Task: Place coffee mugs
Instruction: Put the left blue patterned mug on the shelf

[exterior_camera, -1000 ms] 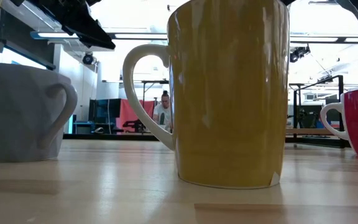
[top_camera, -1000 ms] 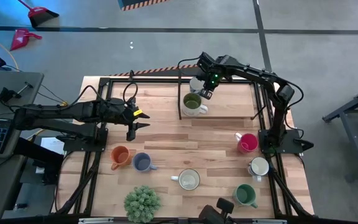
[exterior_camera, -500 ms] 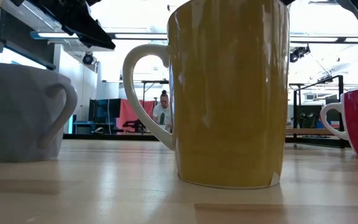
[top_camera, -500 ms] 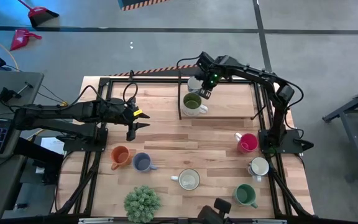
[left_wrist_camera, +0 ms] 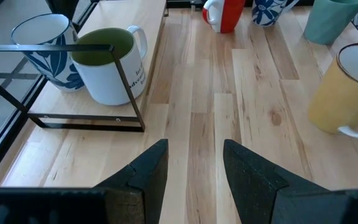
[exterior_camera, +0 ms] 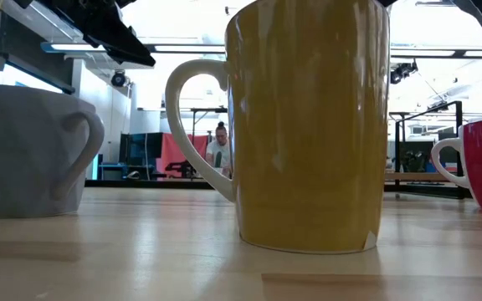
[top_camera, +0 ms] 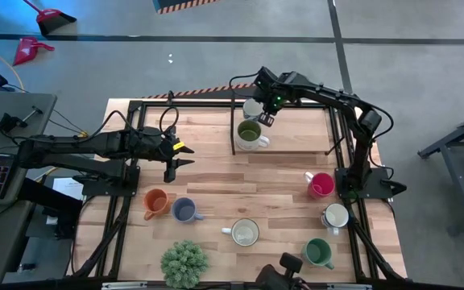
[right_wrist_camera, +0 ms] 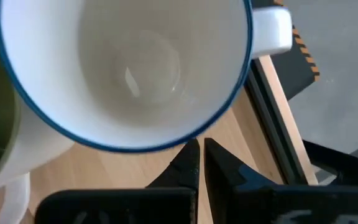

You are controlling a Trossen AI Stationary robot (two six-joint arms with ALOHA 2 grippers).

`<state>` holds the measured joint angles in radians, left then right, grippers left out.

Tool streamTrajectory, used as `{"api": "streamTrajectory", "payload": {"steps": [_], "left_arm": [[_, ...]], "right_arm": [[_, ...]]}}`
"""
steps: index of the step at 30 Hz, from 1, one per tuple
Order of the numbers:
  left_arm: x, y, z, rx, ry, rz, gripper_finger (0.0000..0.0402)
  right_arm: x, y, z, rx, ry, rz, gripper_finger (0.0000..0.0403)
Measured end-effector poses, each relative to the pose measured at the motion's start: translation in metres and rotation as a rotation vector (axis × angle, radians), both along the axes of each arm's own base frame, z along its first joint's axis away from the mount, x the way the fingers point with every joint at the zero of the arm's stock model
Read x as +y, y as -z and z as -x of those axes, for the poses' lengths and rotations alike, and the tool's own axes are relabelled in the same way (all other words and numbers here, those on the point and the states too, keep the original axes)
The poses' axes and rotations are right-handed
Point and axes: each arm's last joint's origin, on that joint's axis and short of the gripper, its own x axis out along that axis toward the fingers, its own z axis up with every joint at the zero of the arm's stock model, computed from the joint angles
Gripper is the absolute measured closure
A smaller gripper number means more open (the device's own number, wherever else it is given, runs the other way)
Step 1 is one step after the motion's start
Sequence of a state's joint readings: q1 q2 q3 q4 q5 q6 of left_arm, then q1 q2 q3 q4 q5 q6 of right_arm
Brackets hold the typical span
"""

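Note:
Two mugs stand on their bases at the table's far side, inside a black wire frame [left_wrist_camera: 86, 121]: a white blue-rimmed mug [top_camera: 253, 108] [right_wrist_camera: 129, 68] and a white mug with an olive inside [top_camera: 250, 134] [left_wrist_camera: 107, 65]. My right gripper [top_camera: 266, 119] [right_wrist_camera: 200, 149] is shut, its fingertips close beside the blue-rimmed mug's rim. My left gripper [top_camera: 172, 158] [left_wrist_camera: 194, 152] hangs open over bare wood at the table's left. Orange [top_camera: 156, 201], blue-grey [top_camera: 184, 210], cream [top_camera: 244, 233] [exterior_camera: 308, 125], dark green [top_camera: 318, 252], white [top_camera: 336, 216] and magenta [top_camera: 321, 185] mugs stand across the near half. My right gripper comes from above with its shut fingertips [right_wrist_camera: 190, 155] just outside the blue rim [right_wrist_camera: 185, 138] of the white mug, on the side near its handle [right_wrist_camera: 269, 28]. I cannot tell whether they touch the wall. The mug stands upright.
A bushy green potted plant [top_camera: 184, 263] sits at the near edge. The black frame's posts and rails run along the far and side edges [top_camera: 234, 121]. A raised wooden board [top_camera: 296, 133] lies under the two far mugs. Bare wood stretches across the table's middle [top_camera: 240, 181].

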<state>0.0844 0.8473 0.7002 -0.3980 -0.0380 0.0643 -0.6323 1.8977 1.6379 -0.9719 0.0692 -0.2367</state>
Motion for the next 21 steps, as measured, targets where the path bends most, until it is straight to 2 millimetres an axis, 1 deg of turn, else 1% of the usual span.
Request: {"api": "streamTrajectory", "payload": {"steps": [21], "left_arm": [[0.0000, 0.0001, 0.0000, 0.001, 0.000, 0.000, 0.0259]], "right_arm": [[-0.0001, -0.0015, -0.0052, -0.092, -0.035, -0.046, 0.0403]]}}
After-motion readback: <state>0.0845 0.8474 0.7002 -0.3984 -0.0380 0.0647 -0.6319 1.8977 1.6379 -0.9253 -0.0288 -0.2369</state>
